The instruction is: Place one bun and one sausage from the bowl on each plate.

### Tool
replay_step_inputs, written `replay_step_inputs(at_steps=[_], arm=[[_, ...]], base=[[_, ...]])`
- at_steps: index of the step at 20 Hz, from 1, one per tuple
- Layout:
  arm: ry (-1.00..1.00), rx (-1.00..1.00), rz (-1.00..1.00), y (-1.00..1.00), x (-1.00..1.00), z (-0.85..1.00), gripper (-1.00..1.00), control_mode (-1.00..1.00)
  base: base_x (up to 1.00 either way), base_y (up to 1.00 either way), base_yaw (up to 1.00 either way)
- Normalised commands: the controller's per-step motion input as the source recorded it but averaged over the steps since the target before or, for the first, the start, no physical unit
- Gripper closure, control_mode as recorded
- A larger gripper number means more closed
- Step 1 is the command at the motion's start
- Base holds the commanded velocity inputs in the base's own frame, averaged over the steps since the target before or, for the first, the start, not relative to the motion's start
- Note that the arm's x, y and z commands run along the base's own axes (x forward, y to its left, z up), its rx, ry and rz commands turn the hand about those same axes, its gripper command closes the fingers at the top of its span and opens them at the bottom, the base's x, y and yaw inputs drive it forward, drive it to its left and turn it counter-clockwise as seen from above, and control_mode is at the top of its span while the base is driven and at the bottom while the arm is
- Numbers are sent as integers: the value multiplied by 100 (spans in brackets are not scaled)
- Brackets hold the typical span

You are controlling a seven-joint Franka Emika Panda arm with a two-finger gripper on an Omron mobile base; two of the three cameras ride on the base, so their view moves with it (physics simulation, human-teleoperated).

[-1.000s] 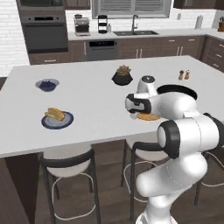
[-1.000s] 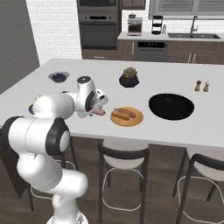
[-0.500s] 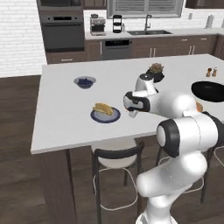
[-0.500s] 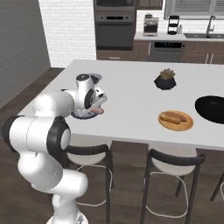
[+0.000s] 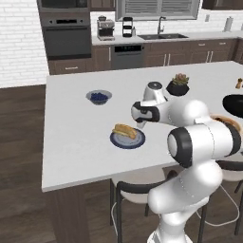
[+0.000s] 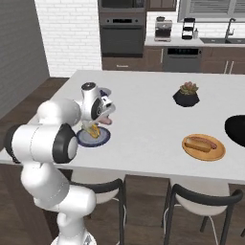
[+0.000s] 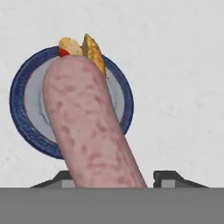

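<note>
The sausage (image 7: 89,127) was gripped in the end effector (image 6: 106,119) and hung just above the blue plate (image 7: 19,114), which already carried a bun (image 5: 124,130). Over the last second the base had driven left along the surface (image 5: 76,142), swinging the view from the orange plate (image 6: 191,152) and black bowl (image 6: 236,128) to this plate. The orange plate held its own bun and sausage, so lowering this sausage beside the bun looked like the last step. A berry bowl (image 5: 98,97) and plant pot (image 6: 186,98) stood well apart.
</note>
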Motion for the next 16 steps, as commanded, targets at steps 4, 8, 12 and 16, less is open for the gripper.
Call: replay_step_inputs(at_steps=[4,8,12,16], arm=[[21,0,-6,99,33,-30,100,-100],[22,3,-1,44,-17,-47,100,-100],[2,0,0,-5,-40,-32,100,-100],[0,0,0,16,-30,-36,100,-100]], base=[[0,0,0],[0,0,0],[0,0,0],[0,0,0]])
